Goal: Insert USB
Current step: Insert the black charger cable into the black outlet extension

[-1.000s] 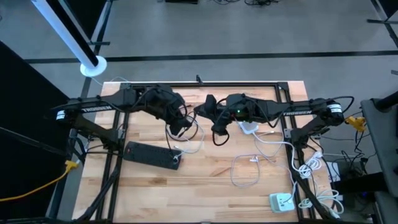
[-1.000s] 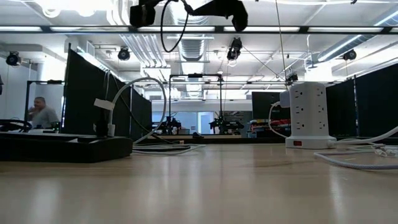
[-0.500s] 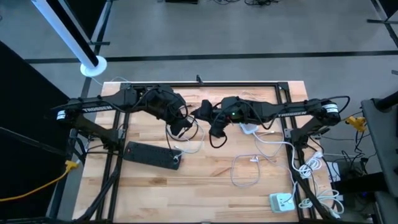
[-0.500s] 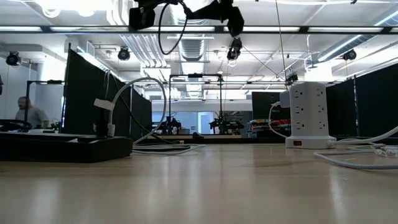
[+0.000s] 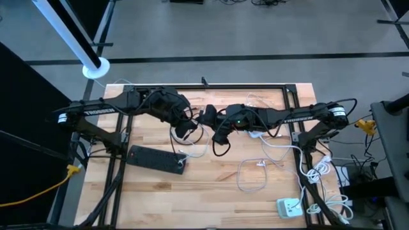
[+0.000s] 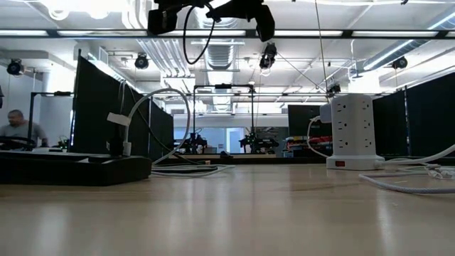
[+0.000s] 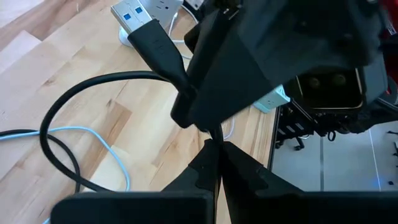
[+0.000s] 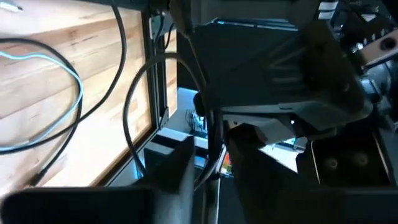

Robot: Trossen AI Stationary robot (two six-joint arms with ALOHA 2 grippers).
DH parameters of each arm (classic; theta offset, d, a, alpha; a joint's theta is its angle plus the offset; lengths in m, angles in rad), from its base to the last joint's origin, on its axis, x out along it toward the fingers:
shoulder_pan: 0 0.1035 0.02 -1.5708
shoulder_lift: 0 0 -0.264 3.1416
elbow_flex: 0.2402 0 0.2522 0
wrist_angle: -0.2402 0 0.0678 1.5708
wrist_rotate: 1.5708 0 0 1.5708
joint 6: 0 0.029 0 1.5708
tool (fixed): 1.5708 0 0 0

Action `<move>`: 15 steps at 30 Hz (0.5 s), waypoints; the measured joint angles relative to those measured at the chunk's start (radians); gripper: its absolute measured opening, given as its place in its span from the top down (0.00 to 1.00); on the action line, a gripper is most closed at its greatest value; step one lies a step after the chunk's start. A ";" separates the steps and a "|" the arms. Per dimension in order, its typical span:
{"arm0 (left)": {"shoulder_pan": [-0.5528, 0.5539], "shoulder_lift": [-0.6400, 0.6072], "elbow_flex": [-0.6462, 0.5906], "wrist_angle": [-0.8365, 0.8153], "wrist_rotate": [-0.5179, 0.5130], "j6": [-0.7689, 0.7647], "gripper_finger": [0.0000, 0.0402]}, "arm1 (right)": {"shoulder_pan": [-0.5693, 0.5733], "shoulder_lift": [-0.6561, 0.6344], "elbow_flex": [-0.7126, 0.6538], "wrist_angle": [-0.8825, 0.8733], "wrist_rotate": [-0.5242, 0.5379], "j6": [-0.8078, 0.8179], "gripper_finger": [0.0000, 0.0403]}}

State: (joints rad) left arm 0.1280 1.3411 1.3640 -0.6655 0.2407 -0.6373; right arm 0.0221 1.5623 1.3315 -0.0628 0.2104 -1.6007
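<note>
Two arms meet mid-air over the wood worktop (image 5: pixel 211 191). Left pincer (image 7: pixel 214 163) is clenched on one black cable (image 7: pixel 74 99), its USB plug (image 7: pixel 144 32) just ahead of it. Right pincer (image 5: pixel 208 119) right beside it, can't tell its state. One white power tower (image 6: pixel 350 133), one person (image 6: pixel 18 128) in back.

The wooden table (image 5: pixel 211 191) has a top of pale butcher-block planks and a dark metal frame (image 5: pixel 217 86) around its edges. Around it the floor (image 5: pixel 255 38) is grey and smooth, with dark lines across it. A white tube (image 5: pixel 70 38) with blue stripes leans near one far corner. Beyond the table the room is large and bright — white ceiling lights (image 6: pixel 213 32), pipes, and black partition walls (image 6: pixel 106 107) on both sides. A person (image 6: pixel 18 128) sits far behind, partly hidden.
</note>
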 joint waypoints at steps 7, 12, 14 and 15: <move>0.000 0.000 0.000 0.001 -0.023 0.054 1.00 | 0.004 0.000 0.003 -0.006 0.036 0.143 0.99; 0.000 -0.017 -0.001 -0.008 -0.022 0.105 0.93 | 0.004 -0.001 0.003 -0.005 0.037 0.387 0.99; 0.000 -0.042 -0.001 -0.026 -0.023 0.134 0.90 | -0.001 -0.003 0.005 -0.001 0.035 0.517 1.00; 0.000 -0.057 -0.001 -0.040 -0.022 0.150 0.88 | -0.003 -0.004 0.005 0.000 0.033 0.594 1.00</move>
State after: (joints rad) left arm 0.1280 1.2842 1.3628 -0.7053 0.2182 -0.4877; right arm 0.0196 1.5588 1.3365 -0.0624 0.2436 -1.0065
